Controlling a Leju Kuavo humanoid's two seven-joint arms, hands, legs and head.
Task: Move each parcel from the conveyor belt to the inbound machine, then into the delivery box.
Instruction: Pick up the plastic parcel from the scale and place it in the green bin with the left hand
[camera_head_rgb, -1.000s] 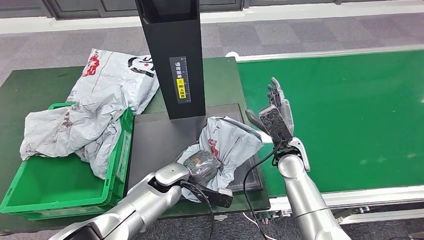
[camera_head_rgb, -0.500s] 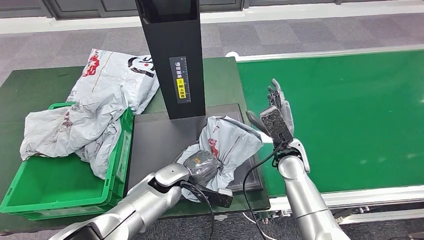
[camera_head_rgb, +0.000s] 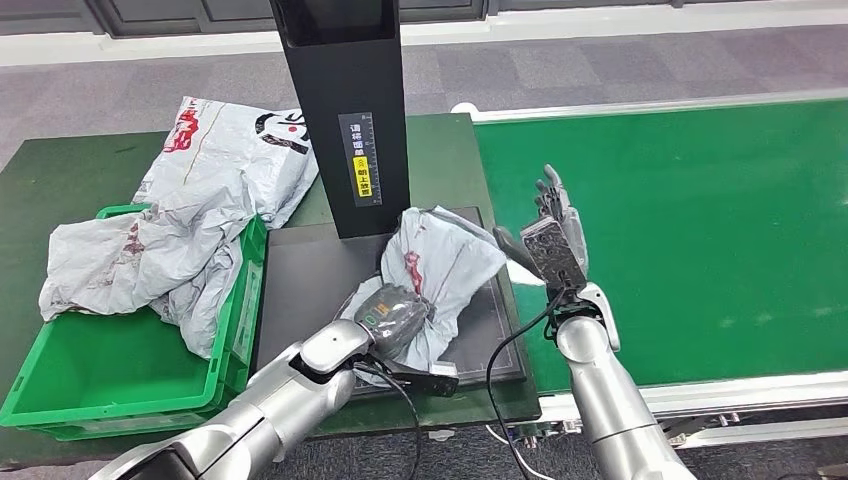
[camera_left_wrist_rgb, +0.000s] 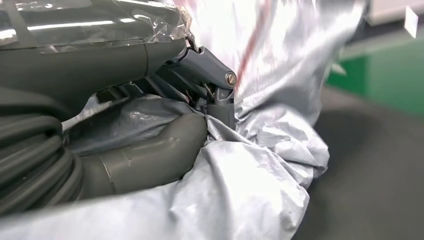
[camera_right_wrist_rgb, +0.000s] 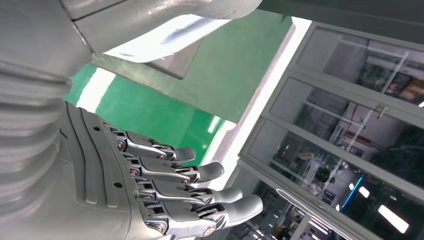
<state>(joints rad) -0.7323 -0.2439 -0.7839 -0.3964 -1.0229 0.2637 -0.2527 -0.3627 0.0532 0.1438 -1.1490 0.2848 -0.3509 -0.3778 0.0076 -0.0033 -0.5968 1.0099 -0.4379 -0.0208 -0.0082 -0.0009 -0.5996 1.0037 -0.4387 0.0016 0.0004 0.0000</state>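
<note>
My left hand (camera_head_rgb: 392, 322) squeezes the grey parcel (camera_head_rgb: 440, 262) on the black machine plate (camera_head_rgb: 310, 280). My right hand (camera_head_rgb: 553, 235), at three o'clock from the parcel, holds nothing, fingers (camera_right_wrist_rgb: 200, 172) straight and apart, beside the green belt (camera_head_rgb: 700, 220).

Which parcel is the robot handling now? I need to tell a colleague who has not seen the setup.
Find the tall black scanner column on the green table; at its foot lies a flat black platform. The crumpled grey parcel lies on that platform, with the left hand gripping its near end. The other grey bags lie over the green crate, untouched.
</note>
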